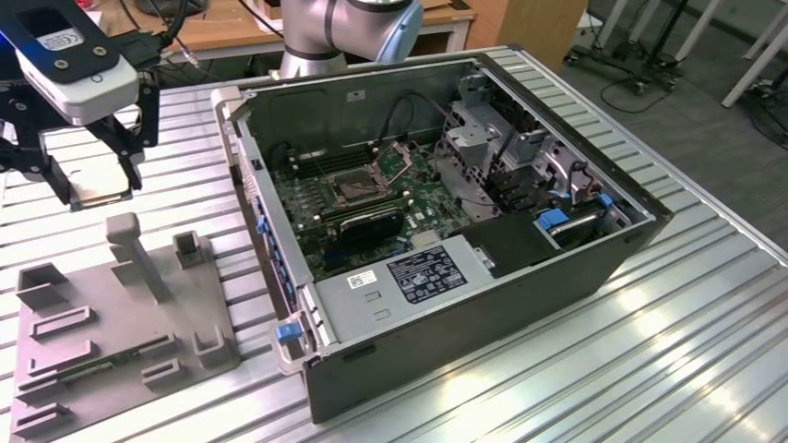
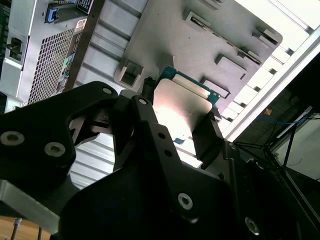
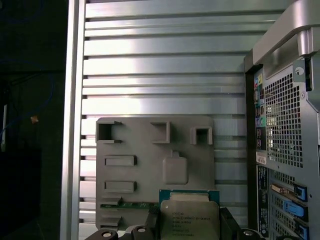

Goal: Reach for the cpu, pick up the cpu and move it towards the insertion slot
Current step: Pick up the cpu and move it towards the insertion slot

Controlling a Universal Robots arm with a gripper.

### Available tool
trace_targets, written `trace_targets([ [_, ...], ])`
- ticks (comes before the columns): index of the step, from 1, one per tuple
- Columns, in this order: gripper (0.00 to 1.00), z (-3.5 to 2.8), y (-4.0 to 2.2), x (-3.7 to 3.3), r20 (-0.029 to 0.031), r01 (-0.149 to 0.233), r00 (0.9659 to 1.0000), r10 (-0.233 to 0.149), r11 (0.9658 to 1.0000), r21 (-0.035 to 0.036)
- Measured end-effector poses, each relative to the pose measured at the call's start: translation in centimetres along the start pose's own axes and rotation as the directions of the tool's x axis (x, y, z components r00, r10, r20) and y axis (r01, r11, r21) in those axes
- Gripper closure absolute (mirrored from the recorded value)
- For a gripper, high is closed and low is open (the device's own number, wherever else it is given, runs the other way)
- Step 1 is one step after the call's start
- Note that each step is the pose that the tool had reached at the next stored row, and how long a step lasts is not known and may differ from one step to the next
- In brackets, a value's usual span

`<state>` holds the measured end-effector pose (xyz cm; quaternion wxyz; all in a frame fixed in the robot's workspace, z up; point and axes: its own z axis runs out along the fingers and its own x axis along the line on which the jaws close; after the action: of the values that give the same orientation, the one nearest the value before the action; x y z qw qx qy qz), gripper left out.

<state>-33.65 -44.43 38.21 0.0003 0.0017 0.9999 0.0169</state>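
Note:
The cpu (image 1: 105,194), a flat silvery-beige square chip, hangs above the ribbed table at the exterior view's left, clamped between the black fingers of my gripper (image 1: 94,198). Both wrist views show its metal top (image 2: 180,107) (image 3: 189,215) held by two opposite edges, with the gripper (image 2: 177,125) (image 3: 190,231) shut on it. The insertion slot (image 1: 352,189), a square socket with a dark centre and thin metal frame, lies on the green board inside the open computer case (image 1: 493,305), off to the exterior view's right of the gripper.
A grey fixture tray (image 1: 111,323) (image 3: 150,165) with upright blocks lies on the table under and in front of the gripper. The case's side wall (image 1: 253,185) stands between the gripper and the board. The arm's base (image 1: 327,37) rises behind the case.

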Motion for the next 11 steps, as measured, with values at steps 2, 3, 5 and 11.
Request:
trace_targets([
  [2, 0.45, 0.01, 0.00, -0.19, 0.0001, 0.000, 1.0000, 0.000, 1.0000, -0.0001],
  [3, 0.45, 0.00, 0.00, -0.31, 0.0001, 0.000, 1.0000, 0.000, 1.0000, -0.0001],
  [5, 0.45, 0.01, 0.00, -0.56, 0.0001, 0.000, 1.0000, 0.000, 1.0000, -0.0001],
  [11, 0.45, 0.01, 0.00, -1.48, 0.0001, 0.000, 1.0000, 0.000, 1.0000, -0.0001],
])
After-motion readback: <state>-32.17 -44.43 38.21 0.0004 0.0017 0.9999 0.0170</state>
